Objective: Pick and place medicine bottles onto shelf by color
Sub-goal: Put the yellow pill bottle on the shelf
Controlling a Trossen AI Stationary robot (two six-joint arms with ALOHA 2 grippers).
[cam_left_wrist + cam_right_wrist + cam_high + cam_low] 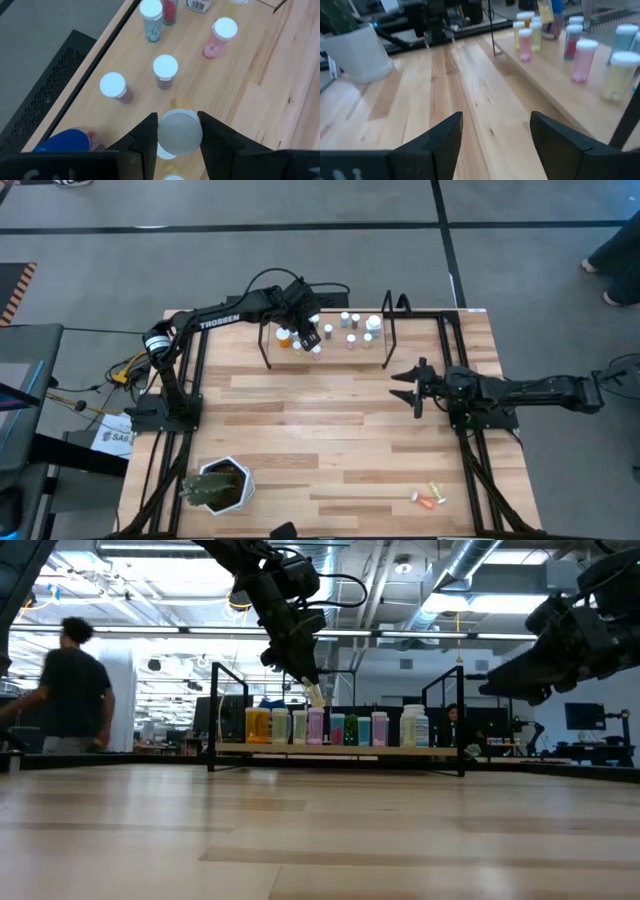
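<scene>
White-capped bottle (179, 131) sits clamped in left pincer (177, 137) above shelf (250, 80).

Bright overhead light, blurred wrist foregrounds

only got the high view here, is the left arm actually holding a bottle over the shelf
Observer: Yes. In its wrist view the left gripper has its fingers shut on a white-capped bottle.
Operator: is it down on the shelf yet
Observer: No. The low view shows the bottle hanging above the row on the shelf.
Operator: right arm doing anything
Observer: The right gripper is open and empty, over bare table beside the shelf.
</scene>
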